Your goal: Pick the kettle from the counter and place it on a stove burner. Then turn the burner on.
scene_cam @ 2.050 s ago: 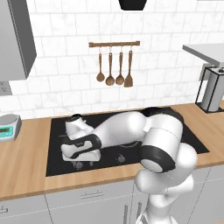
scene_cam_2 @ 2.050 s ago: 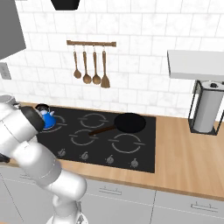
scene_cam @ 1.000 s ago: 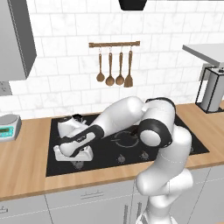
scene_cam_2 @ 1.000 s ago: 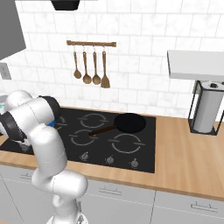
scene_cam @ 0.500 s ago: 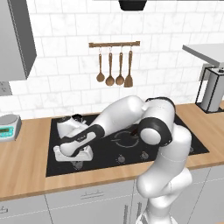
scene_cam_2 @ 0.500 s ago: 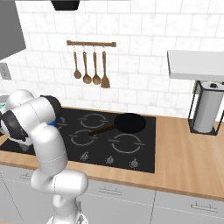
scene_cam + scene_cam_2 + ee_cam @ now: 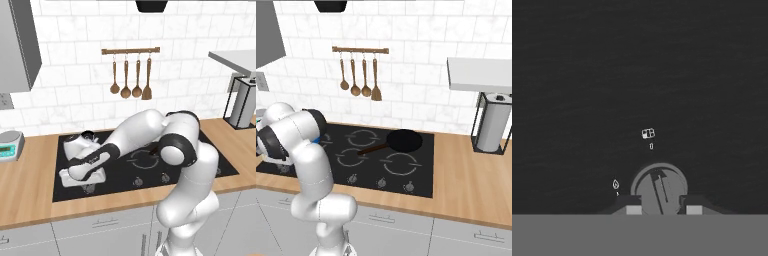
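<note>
- Gripper (image 7: 663, 209) was down low at the front-left corner of the cooktop (image 7: 219, 168), wrist pointing at the glass.
- Finger tips (image 7: 633, 210) sat over either side of a round grey knob (image 7: 659, 187); not clamped on the knob, jaws wide apart.
- Small printed flame mark (image 7: 615, 184) sat just beside the knob on the hand's left, and a small burner-layout icon (image 7: 648, 133) sat just ahead of the fingers.
- Change: two seconds earlier the hand was further back, up by the kettle; it had since come forward and down onto the knob row and barely moved in the last half second.
- Kettle (image 7: 318, 140) was no longer in the hand. It stood behind the hand, toward the back-left of the glass, mostly hidden by the arm, with a blue sliver showing in the right base view.
- The burner ring under the kettle was covered by the arm, so I could not tell how well it was centred.
- Frying pan (image 7: 403, 141) sat well apart, far off to the hand's right side and untouched.
- Judgement: the placing step looked done, and the step in hand was turning the burner on.
- Next move likely called for a twist of the wrist with the fingers kept either side of the knob.
- Risks: the fingers could slip off the small knob, or this knob might not be the one for the kettle's burner; the icon was too small to read.
</note>
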